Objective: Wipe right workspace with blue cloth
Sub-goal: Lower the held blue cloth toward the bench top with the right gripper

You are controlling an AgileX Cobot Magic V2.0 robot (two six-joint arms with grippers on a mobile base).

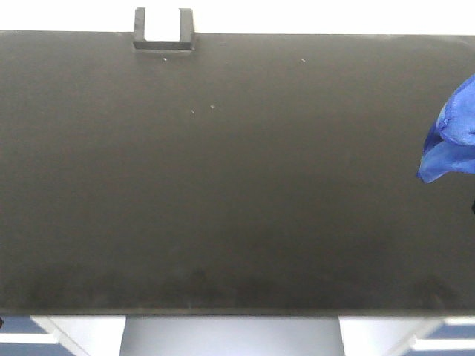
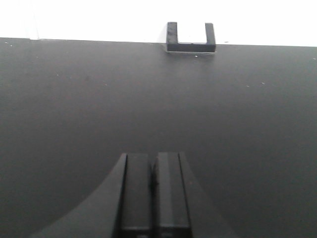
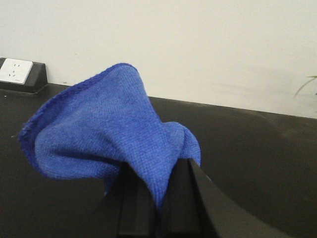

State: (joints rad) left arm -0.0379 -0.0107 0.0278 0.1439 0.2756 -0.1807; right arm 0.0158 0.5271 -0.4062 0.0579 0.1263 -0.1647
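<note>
Right tool (image 3: 158, 193) grips blue cloth (image 3: 99, 134) (bunched ahead of it); narrow pinch could slip when dragged across the counter (image 3: 257, 158).

We see the blue cloth (image 3: 109, 129): royal blue, soft, wrinkled and bunched. One fold is pinched in the right tool (image 3: 158, 171), and the loose part flares up and left. It is held at the right edge of the right workspace (image 1: 223, 185), a matte black desk with faint smudges. The cloth doesn't touch it.

Left gripper (image 2: 154, 159) closed; right gripper (image 3: 158, 181) pinches blue cloth (image 3: 109, 134).
</note>
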